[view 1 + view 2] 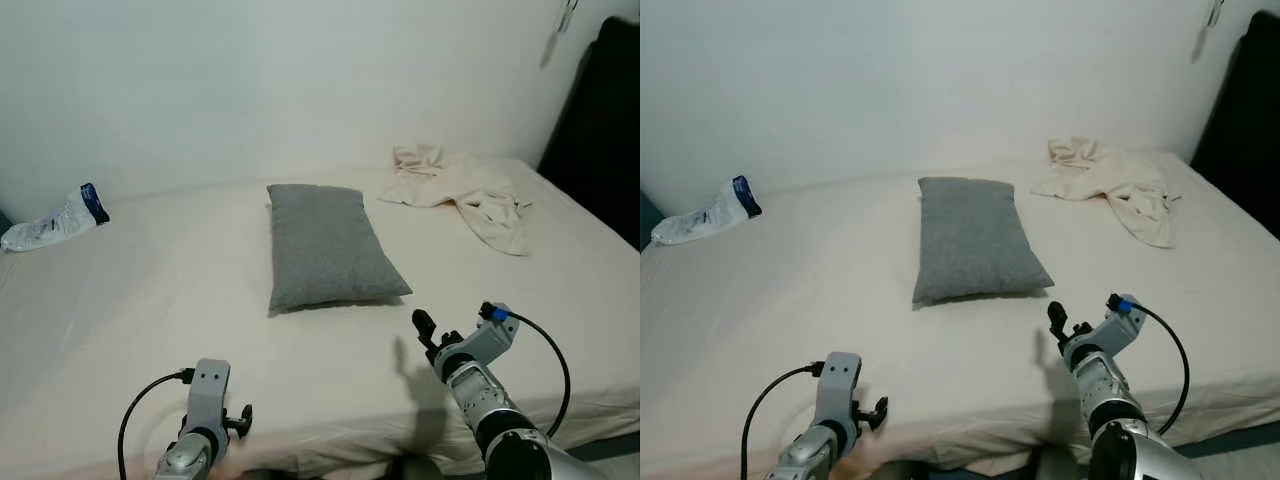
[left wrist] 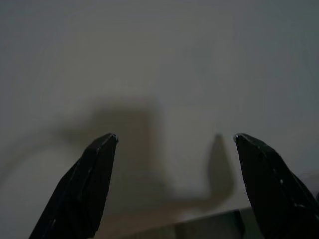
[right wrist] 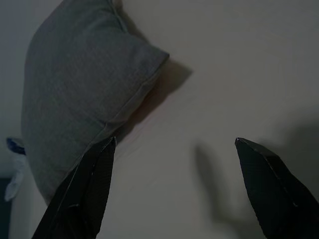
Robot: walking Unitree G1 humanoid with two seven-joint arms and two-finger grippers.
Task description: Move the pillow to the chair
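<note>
Grey fabric catches the eye first: the pillow (image 1: 328, 246) lies flat in the middle of the bed (image 1: 150, 320), its long side running away from the robot toward the white wall (image 1: 250, 80). Cream sheet lies bare all around it, so every edge of the pillow stands free, nothing touching it. Its near right corner sits closest to the right gripper (image 3: 172, 142), which hangs just above the sheet near the bed's front edge, a short way off that corner. From the right wrist the fingers (image 3: 84, 194) are spread wide, holding nothing, with the pillow's corner lying beyond the gap. The left gripper (image 2: 174, 139) hangs low at the front edge of the bed, well apart from the pillow, its fingers likewise spread wide over plain sheet with only shadow between them.

Far back on the right a crumpled beige cloth (image 1: 465, 190) sprawls near the wall, well clear of the pillow. At the bed's far left edge lies a white plastic packet with a blue end (image 1: 55, 222). A dark, tall shape (image 1: 600, 130) stands beyond the bed's right side.
</note>
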